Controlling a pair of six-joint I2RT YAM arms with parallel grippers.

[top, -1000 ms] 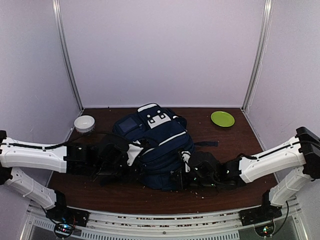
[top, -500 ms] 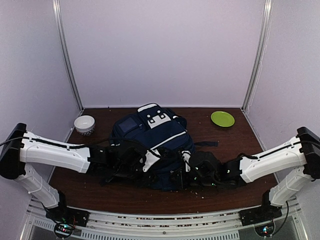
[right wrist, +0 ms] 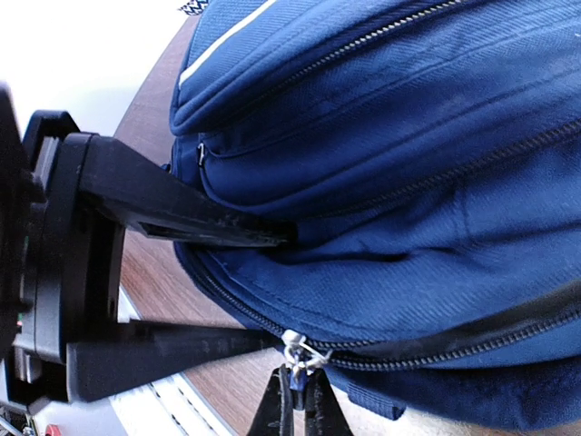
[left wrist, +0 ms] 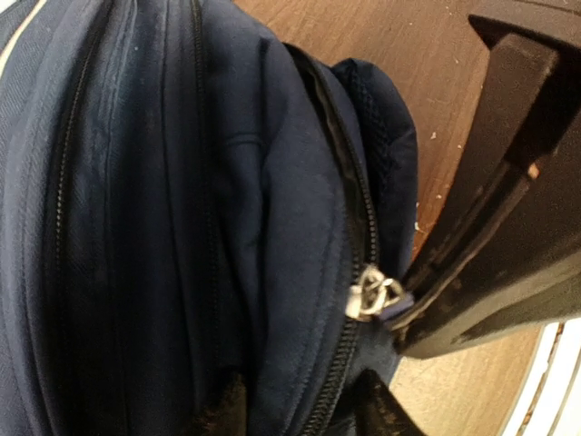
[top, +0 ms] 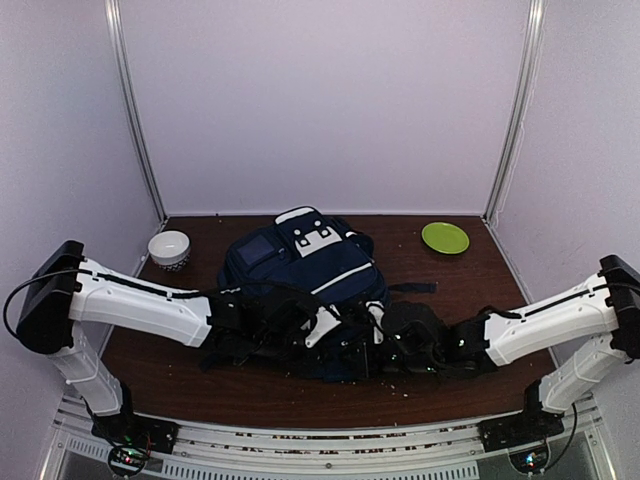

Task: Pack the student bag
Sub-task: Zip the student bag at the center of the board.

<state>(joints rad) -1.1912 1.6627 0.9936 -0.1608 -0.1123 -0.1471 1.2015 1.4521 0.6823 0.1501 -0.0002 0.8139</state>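
Note:
The navy student bag lies flat on the table, white patch toward the back. My right gripper is shut on the small blue pull tab of the silver zipper slider at the bag's near edge. The slider also shows in the left wrist view. My left gripper is open and straddles a thick fold of bag fabric beside that zipper. In the right wrist view, one of its fingers presses into the fabric and the other lies under the edge. Both grippers meet at the near edge of the bag in the top view.
A white bowl stands at the back left and a green plate at the back right. A dark strap trails from the bag's right side. Crumbs lie near the table's front edge.
My left arm has swung right along the bag's near edge until its gripper sits around the fabric next to the right gripper. The right gripper and bag have barely moved.

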